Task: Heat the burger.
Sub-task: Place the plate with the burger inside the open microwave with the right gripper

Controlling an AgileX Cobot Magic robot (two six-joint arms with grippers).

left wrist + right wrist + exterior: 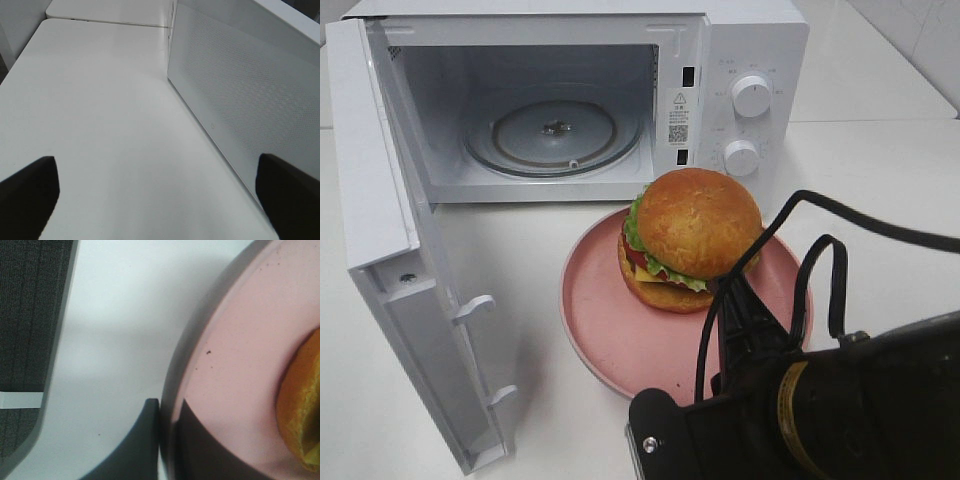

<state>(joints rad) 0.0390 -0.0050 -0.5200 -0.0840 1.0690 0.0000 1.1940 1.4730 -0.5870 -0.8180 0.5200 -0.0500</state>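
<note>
The burger [695, 235], a brown domed bun over lettuce and patty, sits on the back part of a round pink plate [610, 320] in front of the open microwave [750, 50]. My right gripper [740, 295] reaches in from the lower right. In the right wrist view the right gripper [167, 404] is shut on the pink plate [240, 340], one finger outside the rim and one on top, with the burger [302, 410] just beyond. My left gripper [155, 165] is open and empty over bare table, beside the microwave door [235, 90].
The microwave door [390, 220] swings out toward the front left, near the plate's left side. A glass turntable [555, 135] lies in the cavity with nothing on it. Two knobs [750, 95] are on the right panel. The right arm's cables [820, 270] loop over the plate's right edge.
</note>
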